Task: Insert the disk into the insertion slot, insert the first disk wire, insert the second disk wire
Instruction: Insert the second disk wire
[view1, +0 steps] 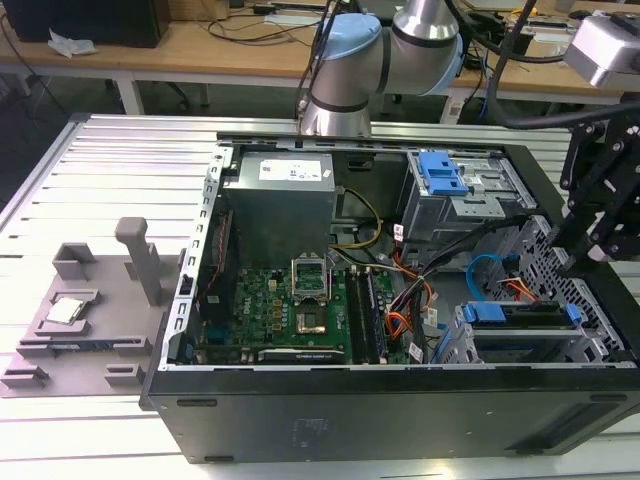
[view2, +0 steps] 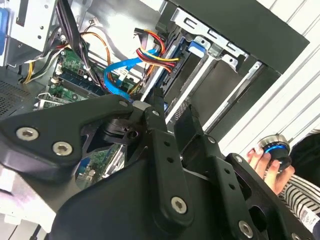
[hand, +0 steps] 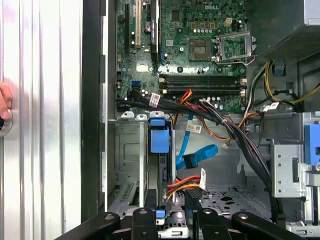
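Disk (view1: 522, 313): seated in insertion slot (view1: 500, 347); first-wire step is judged in hand. Pincer (hand: 172, 216) parted, empty, near loose blue cable (hand: 202, 152); careful connector alignment is called for.

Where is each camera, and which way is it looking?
Exterior view: off the arm, looking down into the open computer case; the arm and gripper show.
First wrist view: on the arm, facing into the case past the gripper.
Second wrist view: on the arm, slanting past the gripper; a person's hand shows.
Both wrist views share the blue cable.
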